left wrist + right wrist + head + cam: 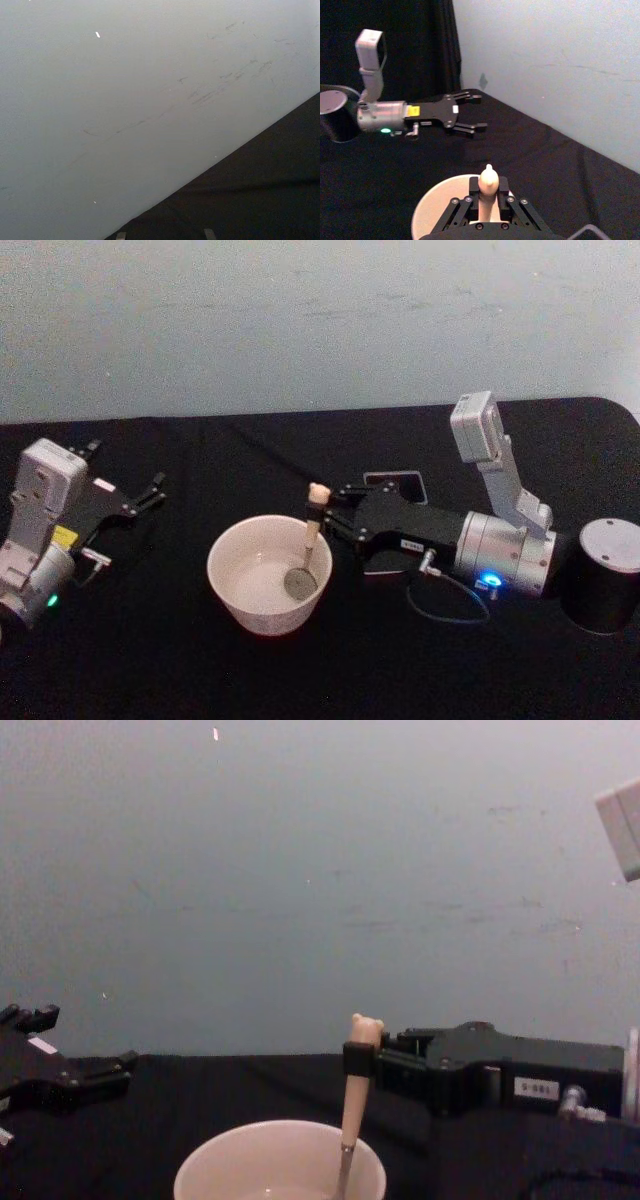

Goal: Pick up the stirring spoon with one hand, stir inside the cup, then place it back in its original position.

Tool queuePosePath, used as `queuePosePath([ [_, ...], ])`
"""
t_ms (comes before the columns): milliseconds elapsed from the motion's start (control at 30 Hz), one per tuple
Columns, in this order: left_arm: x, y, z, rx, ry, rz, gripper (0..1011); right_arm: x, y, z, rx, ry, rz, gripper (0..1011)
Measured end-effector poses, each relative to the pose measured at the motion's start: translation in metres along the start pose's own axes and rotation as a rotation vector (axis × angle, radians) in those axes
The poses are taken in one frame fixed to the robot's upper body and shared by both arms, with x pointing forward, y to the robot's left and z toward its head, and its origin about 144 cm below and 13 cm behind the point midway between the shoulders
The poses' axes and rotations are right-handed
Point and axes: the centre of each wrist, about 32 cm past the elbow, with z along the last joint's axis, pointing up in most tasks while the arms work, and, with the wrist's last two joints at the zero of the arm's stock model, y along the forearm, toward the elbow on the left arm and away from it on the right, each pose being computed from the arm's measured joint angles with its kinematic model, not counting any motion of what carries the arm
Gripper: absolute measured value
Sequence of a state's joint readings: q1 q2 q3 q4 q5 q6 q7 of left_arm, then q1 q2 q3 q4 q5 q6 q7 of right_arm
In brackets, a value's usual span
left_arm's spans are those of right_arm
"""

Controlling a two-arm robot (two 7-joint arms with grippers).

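Note:
The cream-white cup (232,585) stands at the middle of the black table. The stirring spoon (313,523) stands nearly upright in it, its metal bowl held inside the cup and its bear head on top. My right gripper (322,512) reaches in from the right and is shut on the beige handle just below the bear head (366,1025). The right wrist view shows the handle (488,181) clamped between the fingers above the cup rim (427,210). Behind the right gripper sits the dark square holder (400,483), partly hidden. My left gripper (128,465) rests open at the far left.
A pale wall runs along the back of the table. A dark cylinder with a grey top (605,580) stands at the right edge beside the right arm. Bare black cloth lies between the cup (280,1160) and the left gripper (479,112).

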State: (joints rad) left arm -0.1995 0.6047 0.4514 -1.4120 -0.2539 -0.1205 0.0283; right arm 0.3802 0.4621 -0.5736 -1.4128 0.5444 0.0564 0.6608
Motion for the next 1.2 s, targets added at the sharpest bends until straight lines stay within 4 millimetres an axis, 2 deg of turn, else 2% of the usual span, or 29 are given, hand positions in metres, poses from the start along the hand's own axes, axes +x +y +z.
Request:
queuePosePath([
  [267, 0.0, 0.0, 0.0, 0.0, 0.0, 0.0, 1002, -0.008, 0.001, 0.0, -0.001, 0.019, 0.046, 214],
  [600, 0.0, 0.0, 0.0, 0.0, 0.0, 0.0, 1001, -0.013, 0.017, 0.002, 0.006, 0.029, 0.065, 214],
  [800, 0.0, 0.0, 0.0, 0.0, 0.0, 0.0, 1001, -0.011, 0.026, 0.003, 0.015, 0.034, 0.046, 214],
  [1200, 0.0, 0.0, 0.0, 0.0, 0.0, 0.0, 1001, -0.004, 0.027, 0.007, 0.034, 0.037, 0.01, 214],
])
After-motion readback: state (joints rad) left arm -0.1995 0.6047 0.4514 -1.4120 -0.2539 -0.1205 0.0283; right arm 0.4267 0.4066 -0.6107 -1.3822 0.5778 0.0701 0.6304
